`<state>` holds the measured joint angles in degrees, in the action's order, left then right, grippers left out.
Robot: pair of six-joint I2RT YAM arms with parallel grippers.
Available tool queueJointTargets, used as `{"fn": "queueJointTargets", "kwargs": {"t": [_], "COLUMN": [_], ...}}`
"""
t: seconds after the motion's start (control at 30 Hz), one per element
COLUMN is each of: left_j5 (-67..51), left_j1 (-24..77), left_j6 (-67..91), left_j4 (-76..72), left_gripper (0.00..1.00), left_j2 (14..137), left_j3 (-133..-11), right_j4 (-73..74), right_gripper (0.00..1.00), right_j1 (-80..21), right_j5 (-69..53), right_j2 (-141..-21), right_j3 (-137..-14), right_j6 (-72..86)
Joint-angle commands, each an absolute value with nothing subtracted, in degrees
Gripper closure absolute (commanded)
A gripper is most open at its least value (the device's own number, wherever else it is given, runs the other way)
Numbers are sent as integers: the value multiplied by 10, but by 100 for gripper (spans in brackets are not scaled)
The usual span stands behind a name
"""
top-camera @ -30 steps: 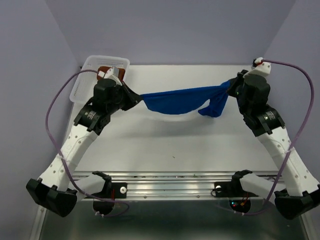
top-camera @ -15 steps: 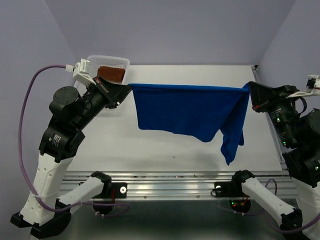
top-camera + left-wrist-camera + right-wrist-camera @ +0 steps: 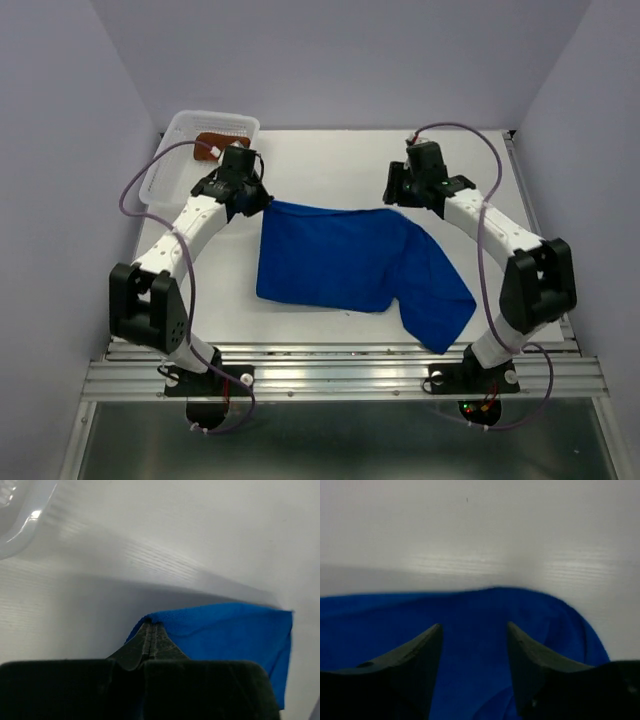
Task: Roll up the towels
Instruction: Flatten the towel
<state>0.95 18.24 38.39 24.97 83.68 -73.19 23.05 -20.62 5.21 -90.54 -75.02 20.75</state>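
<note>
The blue towel (image 3: 335, 260) is coming down spread onto the white table, its right part trailing in a fold toward the front (image 3: 440, 310). My left gripper (image 3: 260, 202) is shut on the towel's far left corner; in the left wrist view its fingertips (image 3: 151, 625) pinch the blue towel (image 3: 235, 630) at the edge. My right gripper (image 3: 398, 198) stands open just over the far right edge, and the right wrist view shows the blue towel's edge still in the air by the gripper (image 3: 474, 627), not held. The rust-brown towel (image 3: 214, 146) sits in the basket.
A white mesh basket (image 3: 180, 130) stands at the far left corner of the table, close behind my left wrist; its rim (image 3: 15, 530) shows in the left wrist view. Lilac walls close in the back and sides. A metal rail (image 3: 340, 365) runs along the near edge.
Both arms came down and inward, lowering the blue towel from stretched in the air toward the table. The right gripper opened and let go of its corner. The left stayed shut.
</note>
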Motion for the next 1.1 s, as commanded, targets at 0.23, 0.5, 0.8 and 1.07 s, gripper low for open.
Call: {"fn": "queueJointTargets", "kwargs": {"t": [0.23, 0.5, 0.8, 1.07], "left_j5": [33, 26, 26, 25], "left_j1": [174, 174, 174, 174], "left_j6": [361, 354, 353, 354], "left_j4": [197, 192, 185, 186], "left_gripper": [100, 100, 100, 100], "left_j2": [932, 951, 940, 941], "left_j3": [-739, -731, -718, -715], "right_j4": [284, 421, 406, 391], "right_gripper": [21, 23, 32, 38], "right_j1": [-204, -204, -204, -204], "right_j5": [95, 166, 151, 139], "right_j2": [-876, -789, -810, -830], "right_j3": [-699, -562, -498, -478], "right_j6": [225, 366, 396, 395]}}
